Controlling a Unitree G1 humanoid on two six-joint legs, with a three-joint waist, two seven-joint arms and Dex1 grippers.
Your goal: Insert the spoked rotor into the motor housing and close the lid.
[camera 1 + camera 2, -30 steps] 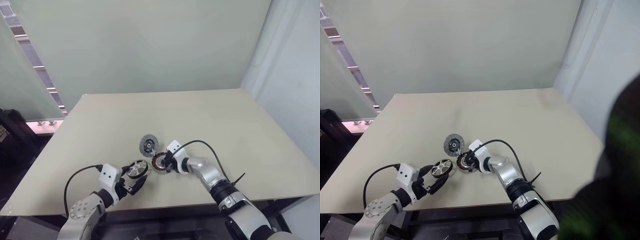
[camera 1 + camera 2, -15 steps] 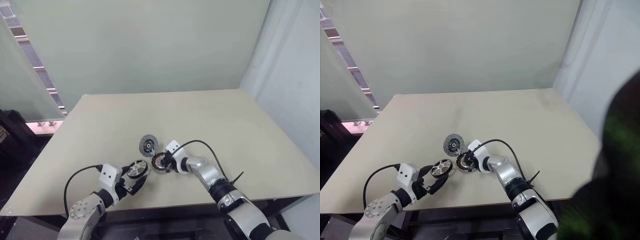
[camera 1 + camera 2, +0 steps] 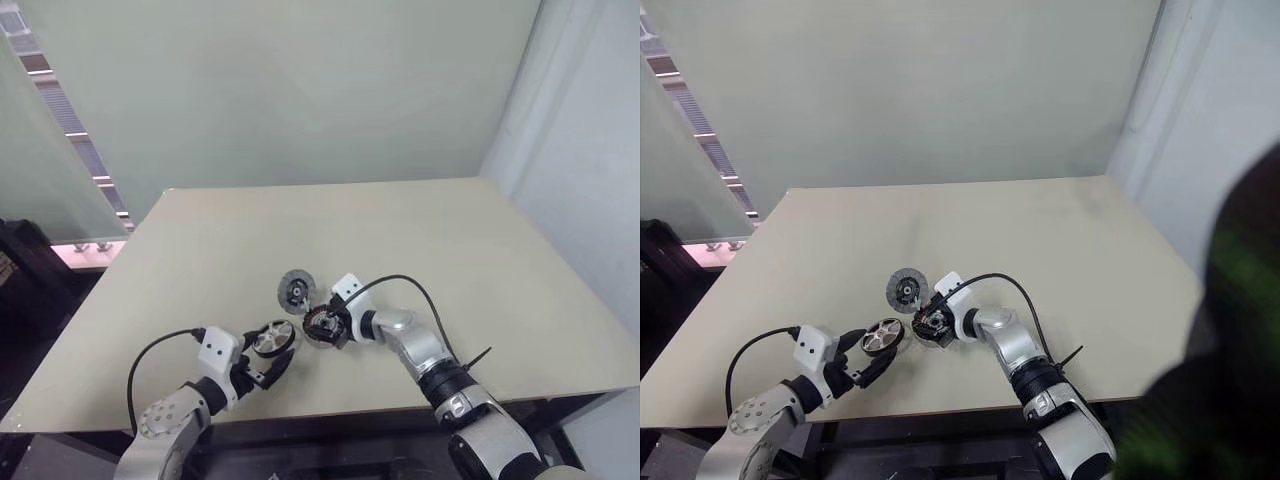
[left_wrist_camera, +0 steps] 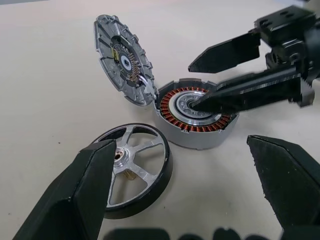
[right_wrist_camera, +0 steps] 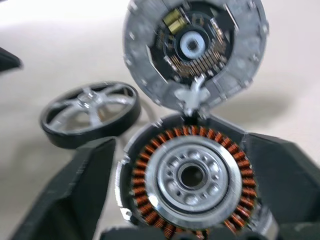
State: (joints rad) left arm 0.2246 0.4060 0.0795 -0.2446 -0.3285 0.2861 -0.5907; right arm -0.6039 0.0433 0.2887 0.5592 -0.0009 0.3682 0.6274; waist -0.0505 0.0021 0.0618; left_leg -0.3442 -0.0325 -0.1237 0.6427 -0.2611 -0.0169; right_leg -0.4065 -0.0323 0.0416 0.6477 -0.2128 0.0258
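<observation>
The spoked rotor (image 4: 131, 169) lies flat on the counter (image 3: 420, 230), right between the spread fingers of the left end effector (image 3: 262, 371), which hangs wide open around it and grips nothing. Silvery spokes, open gaps, a dark band round the rim, a small hub in the middle.

Just beyond it sits the motor housing (image 4: 196, 119), a round metal cup with a ring of copper-orange windings and a pale bearing plate at its centre. The right end effector (image 3: 327, 327) is on it, fingers parted to either side of the cup, one black finger (image 4: 250, 92) reaching across the windings toward the centre. It looks open, not clamped on anything.

The lid (image 4: 122, 60) stands tilted up at the housing's far edge, hinged there, its ribbed inner face and circuit showing.

What could go wrong? That finger over the windings is the worry: a drag across the copper could scrape it or nudge the cup sideways into the rotor. The rotor is thin and smooth, so a shallow pinch on its rim may let it slip or tip. And the propped lid could drop shut before the rotor goes in if the housing is jolted.
</observation>
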